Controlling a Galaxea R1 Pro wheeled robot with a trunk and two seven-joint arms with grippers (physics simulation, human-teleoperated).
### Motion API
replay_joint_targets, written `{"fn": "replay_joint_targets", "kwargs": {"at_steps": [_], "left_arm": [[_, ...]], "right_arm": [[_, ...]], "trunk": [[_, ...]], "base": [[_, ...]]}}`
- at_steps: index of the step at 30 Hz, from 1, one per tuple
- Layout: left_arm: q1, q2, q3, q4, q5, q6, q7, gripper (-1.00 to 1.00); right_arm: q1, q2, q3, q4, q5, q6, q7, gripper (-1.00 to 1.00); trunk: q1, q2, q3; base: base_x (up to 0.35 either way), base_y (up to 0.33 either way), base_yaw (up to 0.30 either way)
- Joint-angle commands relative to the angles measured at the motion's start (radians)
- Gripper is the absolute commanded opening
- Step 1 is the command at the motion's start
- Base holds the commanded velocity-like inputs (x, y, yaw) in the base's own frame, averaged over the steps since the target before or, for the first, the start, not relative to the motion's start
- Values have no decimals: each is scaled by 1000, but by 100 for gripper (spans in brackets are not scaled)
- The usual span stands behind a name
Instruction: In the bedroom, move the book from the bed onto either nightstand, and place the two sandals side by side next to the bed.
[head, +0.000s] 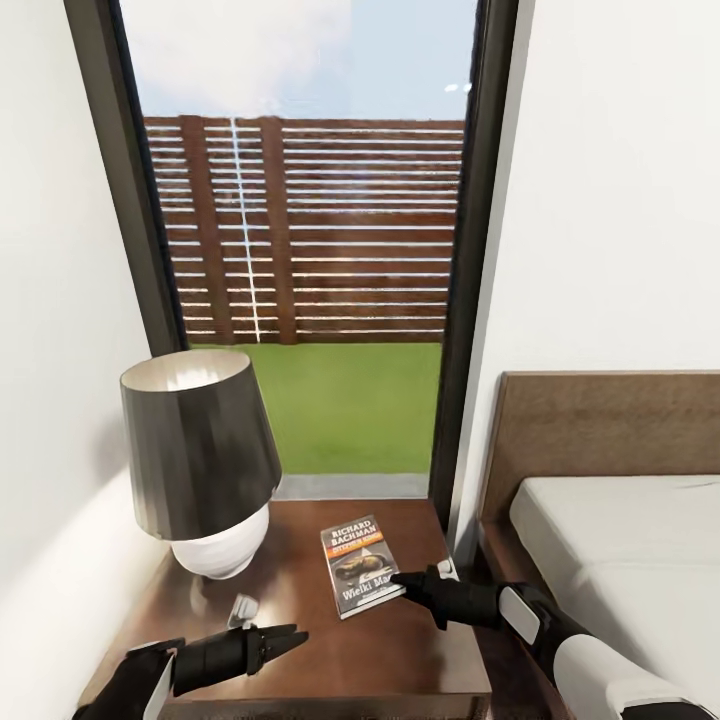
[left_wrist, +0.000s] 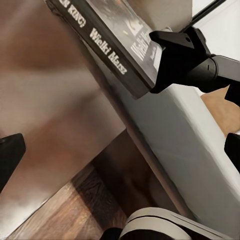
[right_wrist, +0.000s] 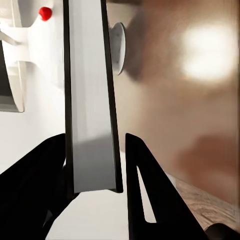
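The book (head: 362, 565), a dark paperback with white "Richard Bachman" text and an orange band, is held in the air above the glossy top of the nightstand (head: 400, 665) beside the lamp. My right gripper (head: 400, 582) reaches in from the bed side and is shut on the book's near right corner. The right wrist view shows the page edge (right_wrist: 90, 100) between both fingers. My left gripper (head: 290, 638) hovers open over the nightstand's front left, apart from the book (left_wrist: 115, 45). The bed (head: 620, 540) stands to the right. The sandals are out of view.
A lamp (head: 200, 450) with a dark shade and white base takes up the nightstand's left rear. A white wall runs close on the left. Behind is a tall window (head: 310, 250) onto grass and a slatted fence. The bed's headboard (head: 600, 420) rises at right.
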Motion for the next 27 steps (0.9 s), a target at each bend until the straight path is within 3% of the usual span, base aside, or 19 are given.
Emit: {"fn": "replay_joint_targets", "kwargs": {"at_steps": [1, 9, 13, 17, 19, 27], "left_arm": [[-1, -1, 7, -1, -10, 11, -7, 100], [-1, -1, 7, -1, -11, 11, -8, 100], [-1, 4, 10, -1, -8, 14, -21, 100], [-1, 6, 10, -23, 42, 58, -91, 100], [-1, 5, 7, -86, 74, 101, -112, 100], [-1, 2, 1, -150, 90, 155, -128, 100]], "right_arm": [[-1, -1, 8, 0, -11, 5, 1, -100], [-1, -1, 8, 0, -11, 4, 1, -100], [-1, -1, 8, 0, -11, 3, 1, -100], [-1, -1, 8, 0, -10, 3, 1, -100], [-1, -1, 8, 0, -11, 3, 1, -100], [-1, -1, 8, 0, -11, 3, 1, -100]], "trunk": [[4, -8, -4], [34, -64, -29], [34, -64, -29], [34, -64, -29], [34, -64, -29], [46, -85, -39]], "base": [[0, 0, 0], [0, 0, 0], [0, 0, 0], [0, 0, 0], [0, 0, 0], [0, 0, 0]]}}
